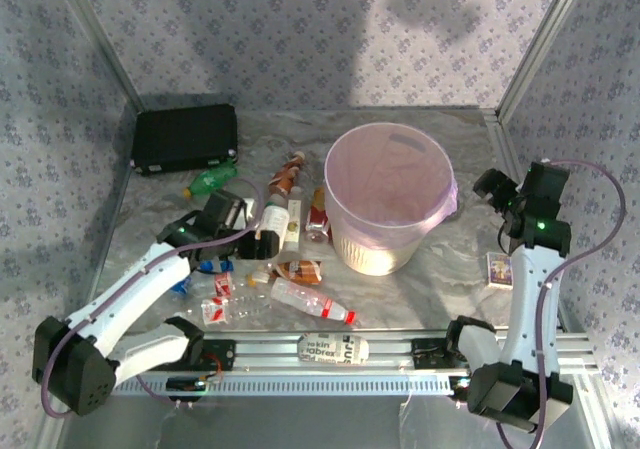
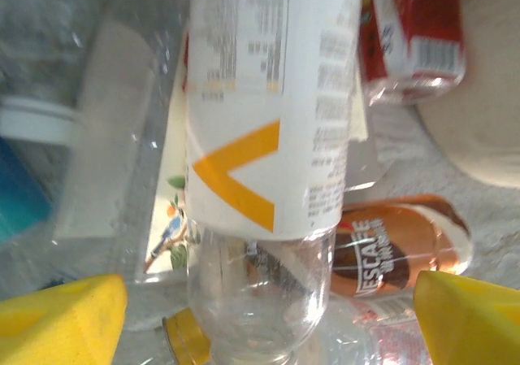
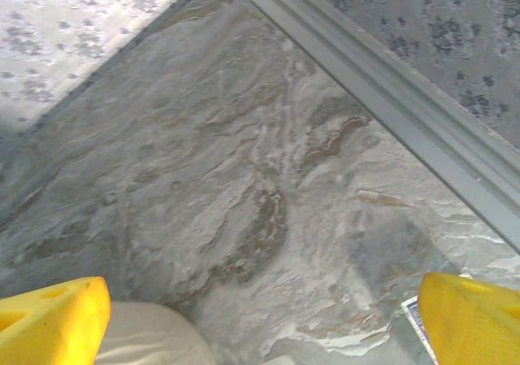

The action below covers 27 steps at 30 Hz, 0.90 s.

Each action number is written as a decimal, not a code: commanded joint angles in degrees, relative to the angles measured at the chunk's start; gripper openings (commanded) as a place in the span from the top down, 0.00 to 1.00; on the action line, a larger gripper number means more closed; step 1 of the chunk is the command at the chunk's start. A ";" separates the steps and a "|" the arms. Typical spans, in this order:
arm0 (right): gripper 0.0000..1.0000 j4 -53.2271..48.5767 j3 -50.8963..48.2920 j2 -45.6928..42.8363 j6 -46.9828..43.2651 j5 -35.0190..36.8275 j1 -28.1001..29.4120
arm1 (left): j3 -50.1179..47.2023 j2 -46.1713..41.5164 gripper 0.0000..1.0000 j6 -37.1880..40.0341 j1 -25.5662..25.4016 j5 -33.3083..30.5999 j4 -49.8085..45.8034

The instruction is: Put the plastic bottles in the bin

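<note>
A clear plastic bottle with a white label and an orange chevron (image 2: 260, 137) lies lengthwise between the yellow fingertips (image 2: 61, 316) of my left gripper (image 2: 264, 320). The jaws stand open on either side of it, with a gap showing on both sides. From above, the left gripper (image 1: 265, 241) is low over the bottle heap (image 1: 300, 269) just left of the pink bin (image 1: 388, 199). A brown Nescafe bottle (image 2: 398, 247) and a red-labelled bottle (image 2: 414, 32) lie close by. My right gripper (image 1: 497, 187) hangs open over bare table right of the bin, holding nothing.
A black case (image 1: 185, 137) sits at the back left, with a green bottle (image 1: 212, 177) in front of it. A printed strip (image 1: 333, 349) lies on the front rail. A small card (image 1: 499, 269) lies by the right arm. A bird-picture card (image 2: 171, 227) is under the bottles.
</note>
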 commanded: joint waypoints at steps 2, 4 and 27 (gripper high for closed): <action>0.01 -5.52 4.83 -1.07 -0.61 -7.60 -0.46 | -1.85 2.15 0.15 -2.62 -1.56 -0.53 1.61; 0.01 -5.89 6.52 -1.26 -0.65 -9.90 -0.45 | -2.93 3.37 0.17 -2.97 -1.96 -0.64 3.33; 0.07 -9.19 25.73 2.78 -3.86 -16.07 11.58 | 2.19 6.61 0.51 -0.45 -2.25 -1.75 5.91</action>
